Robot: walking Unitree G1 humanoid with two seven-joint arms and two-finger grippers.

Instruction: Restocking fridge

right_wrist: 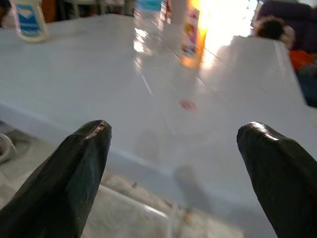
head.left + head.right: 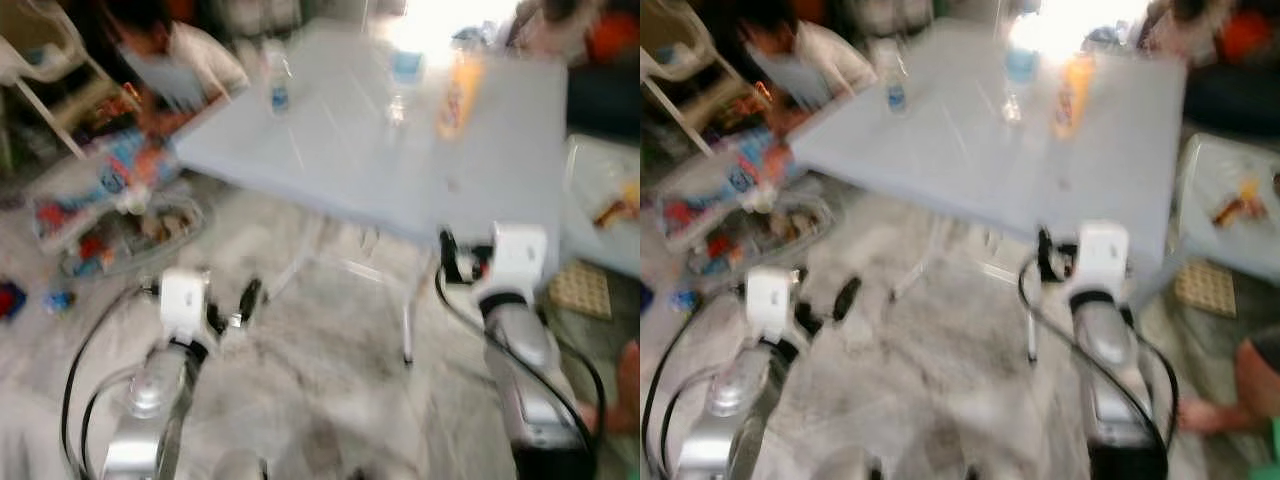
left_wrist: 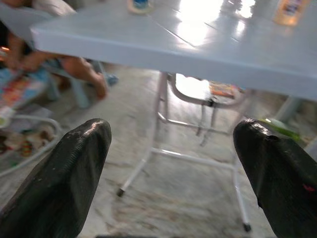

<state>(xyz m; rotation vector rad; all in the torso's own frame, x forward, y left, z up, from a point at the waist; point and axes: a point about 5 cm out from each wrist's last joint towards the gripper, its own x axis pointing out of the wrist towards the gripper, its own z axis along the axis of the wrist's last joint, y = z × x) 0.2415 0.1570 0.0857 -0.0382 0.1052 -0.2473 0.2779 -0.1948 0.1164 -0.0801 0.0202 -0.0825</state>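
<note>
You are facing a pale blue table (image 2: 400, 150) on a marbled grey floor (image 2: 330, 380), and the head views are blurred. Three drinks stand on the far part of the tabletop: a white bottle with a blue label (image 2: 278, 82) toward the left, a clear bottle with a blue top (image 2: 402, 85) near the middle, and an orange bottle (image 2: 458, 92) just beside it on the right.

Your right gripper (image 1: 176, 163) hangs at the near edge of the table, its two black fingers (image 1: 74, 168) spread wide with nothing between them; through the gap you see the tabletop and the orange bottle well beyond. Your left gripper (image 3: 171, 173) is lower and short of the table, fingers (image 3: 64, 178) likewise apart and empty, looking under the top at the white metal legs (image 3: 158, 124).

A person in a white top (image 2: 190, 60) sits at the table's far left corner. A basket of colourful packets (image 2: 115, 225) lies on the floor to the left.
</note>
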